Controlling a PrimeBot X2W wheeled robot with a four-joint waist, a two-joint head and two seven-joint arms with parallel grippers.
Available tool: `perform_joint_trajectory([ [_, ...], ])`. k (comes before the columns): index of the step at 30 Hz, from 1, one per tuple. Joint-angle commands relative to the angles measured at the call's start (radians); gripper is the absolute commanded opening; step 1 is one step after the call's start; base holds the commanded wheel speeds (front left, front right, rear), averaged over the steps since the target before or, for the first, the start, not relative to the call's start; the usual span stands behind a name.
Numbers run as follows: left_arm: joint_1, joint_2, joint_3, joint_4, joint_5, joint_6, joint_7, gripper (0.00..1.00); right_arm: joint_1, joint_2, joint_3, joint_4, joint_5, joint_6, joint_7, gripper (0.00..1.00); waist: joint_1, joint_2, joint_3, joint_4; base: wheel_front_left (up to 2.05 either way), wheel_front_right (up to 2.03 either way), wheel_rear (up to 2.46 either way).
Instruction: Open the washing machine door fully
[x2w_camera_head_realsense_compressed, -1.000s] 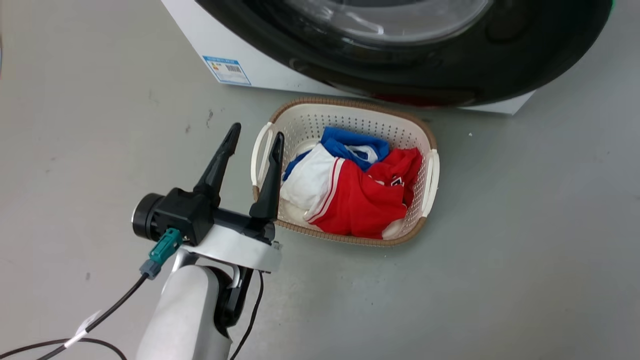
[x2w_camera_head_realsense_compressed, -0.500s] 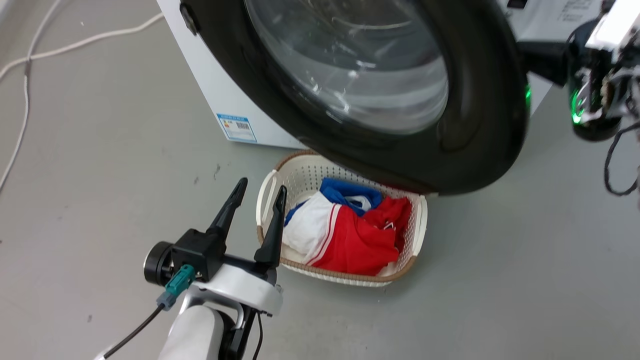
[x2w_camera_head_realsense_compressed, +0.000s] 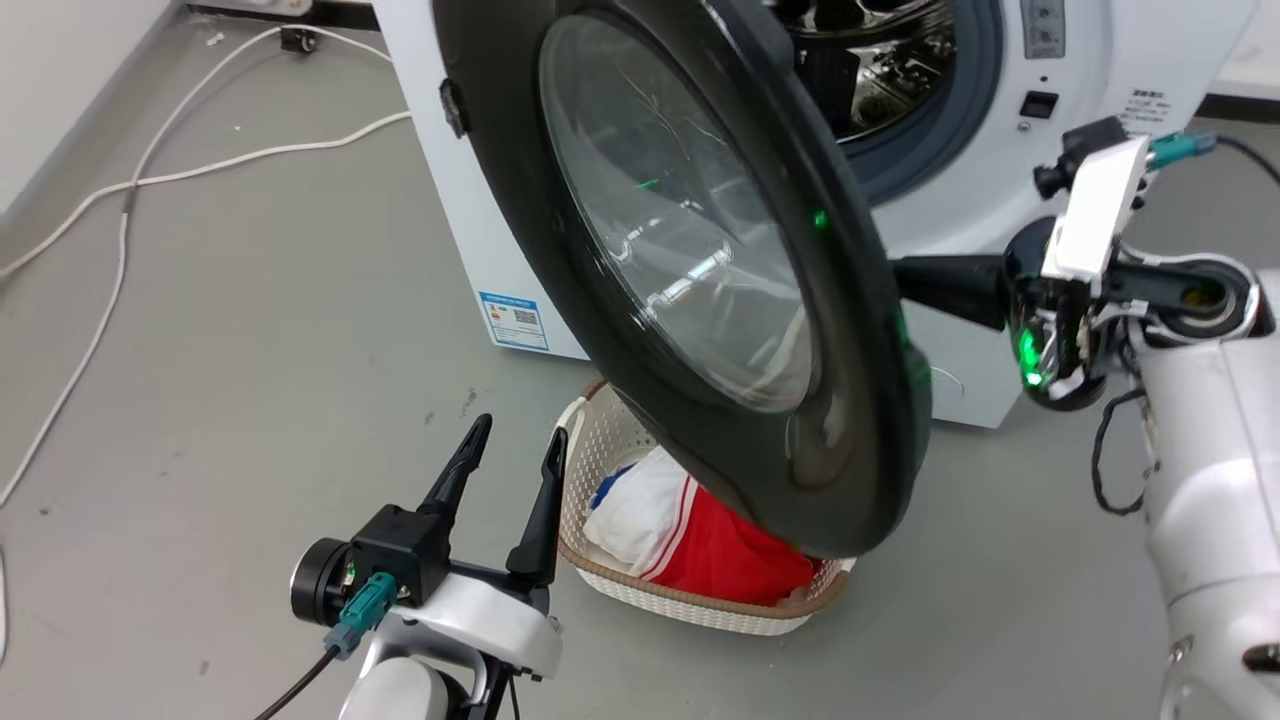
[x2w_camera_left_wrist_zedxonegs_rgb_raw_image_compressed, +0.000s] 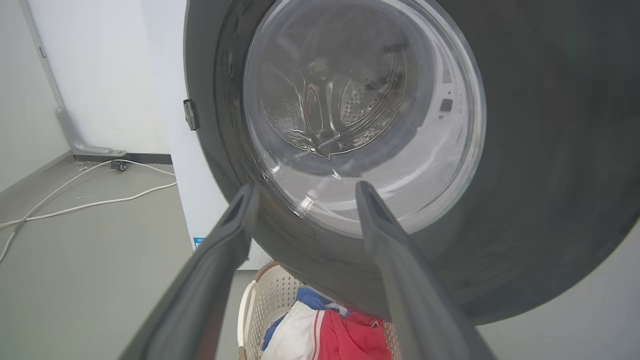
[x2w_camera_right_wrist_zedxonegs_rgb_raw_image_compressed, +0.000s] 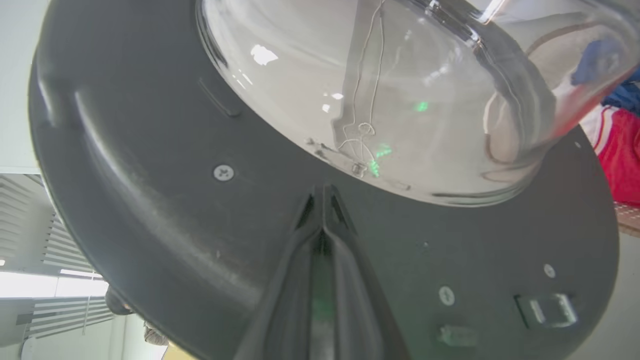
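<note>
The washing machine (x2w_camera_head_realsense_compressed: 1100, 70) stands on the floor. The washing machine door (x2w_camera_head_realsense_compressed: 680, 250) stands partly open on its left-edge hinge, with its lower rim hanging over the laundry basket (x2w_camera_head_realsense_compressed: 578, 440).

Probable faults, largest item first:
- Door: a push that ends early would likely leave it short of full travel.
- Basket: the door rim hangs close above it. Whether the two clear cannot be told, and a snag would drag the basket.
- Right pincer (x2w_camera_right_wrist_zedxonegs_rgb_raw_image_compressed: 324, 200): the fingers are pressed together and empty, with the tips against the door's smooth inner face below the glass. They may skid off under a sideways load.
- Left pincer (x2w_camera_head_realsense_compressed: 518, 432): it is spread and empty, beside the basket on the door's outer side. A wider swing may strike it.

Count: one machine, one door, one basket, two pincers, two white cables (x2w_camera_head_realsense_compressed: 200, 175) on the floor, one energy sticker (x2w_camera_head_realsense_compressed: 513, 320).
</note>
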Motion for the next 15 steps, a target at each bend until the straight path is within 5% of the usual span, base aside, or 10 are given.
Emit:
perform_joint_trajectory([
  [1, 0.011, 0.000, -0.001, 0.002, 0.002, 0.004, -0.003, 1.00, 0.030, 0.014, 0.002, -0.019, 0.010, 0.000, 0.012, 0.00, 0.0002, 0.0000, -0.005, 0.010, 0.00, 0.00, 0.00],
  [10, 0.027, 0.000, 0.003, 0.007, 0.004, 0.004, -0.003, 1.00, 0.189, 0.052, 0.025, -0.199, 0.054, 0.000, 0.088, 0.00, 0.0002, 0.0000, -0.012, 0.042, 0.00, 0.00, 0.00],
  [15, 0.029, 0.000, 0.001, 0.014, -0.001, 0.003, -0.003, 1.00, 0.265, 0.052, 0.135, -0.264, 0.168, 0.000, 0.075, 0.00, 0.0002, 0.0000, -0.019, 0.052, 0.00, 0.00, 0.00],
])
